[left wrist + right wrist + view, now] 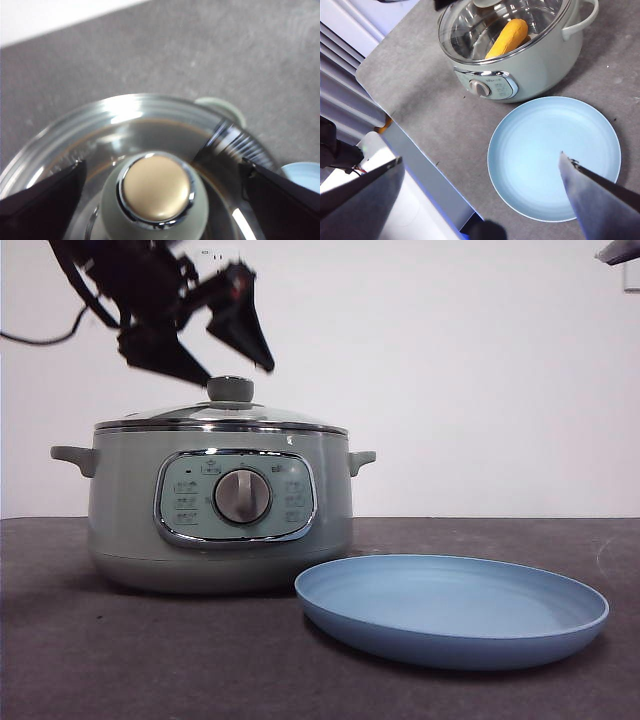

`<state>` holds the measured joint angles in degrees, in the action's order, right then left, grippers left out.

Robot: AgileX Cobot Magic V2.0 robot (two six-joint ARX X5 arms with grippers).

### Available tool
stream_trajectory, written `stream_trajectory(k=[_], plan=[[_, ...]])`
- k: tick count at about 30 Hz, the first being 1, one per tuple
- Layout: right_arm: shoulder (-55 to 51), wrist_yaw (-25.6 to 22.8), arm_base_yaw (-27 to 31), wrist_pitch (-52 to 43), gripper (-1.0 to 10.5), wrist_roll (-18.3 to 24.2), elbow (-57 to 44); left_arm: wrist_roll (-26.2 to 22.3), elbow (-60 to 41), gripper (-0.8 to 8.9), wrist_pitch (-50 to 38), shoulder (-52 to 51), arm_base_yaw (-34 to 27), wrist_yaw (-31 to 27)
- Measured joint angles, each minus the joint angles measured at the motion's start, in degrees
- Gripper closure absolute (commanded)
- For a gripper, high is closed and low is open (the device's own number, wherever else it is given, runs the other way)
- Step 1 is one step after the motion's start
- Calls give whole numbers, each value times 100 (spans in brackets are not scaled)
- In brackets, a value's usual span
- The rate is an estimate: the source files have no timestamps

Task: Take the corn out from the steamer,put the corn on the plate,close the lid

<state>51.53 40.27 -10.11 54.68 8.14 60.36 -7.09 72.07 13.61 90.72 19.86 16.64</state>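
The sage-green steamer (220, 510) stands left of centre with the glass lid (215, 418) resting on it. My left gripper (238, 373) hangs open just above the lid's knob (230, 390). In the left wrist view its jaws stand on either side of the knob (156, 192) without touching it. The corn (507, 37) lies inside the steamer (530, 65), seen through the lid (470, 30). The light-blue plate (450, 610) sits empty to the right of the pot. My right gripper (481, 159) is open, high above the plate (555, 157).
The dark grey table (120, 660) carries both the pot and the plate. The pot's side handles (75, 458) stick out past its body. The table's edge (415, 150) and grey slats (340, 85) show in the right wrist view. A grey tip (620, 252) sits at the top right corner.
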Motion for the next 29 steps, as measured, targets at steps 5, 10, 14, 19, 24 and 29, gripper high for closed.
stream_trajectory(k=[5,10,14,19,24,29], plan=[[0,-2,0,0,317,0,0,0,0,223,28,210,13,-11],[0,-22,0,0,317,0,0,0,0,587,46,214,39,-151],[0,-26,0,0,317,0,0,-37,4,729,131,199,44,-153],[0,-33,0,-4,317,0,0,-101,48,823,236,175,59,-179],[0,-35,0,-2,317,0,0,-101,48,822,234,173,63,-186],[0,-35,0,-2,317,0,0,-101,48,822,234,168,63,-184]])
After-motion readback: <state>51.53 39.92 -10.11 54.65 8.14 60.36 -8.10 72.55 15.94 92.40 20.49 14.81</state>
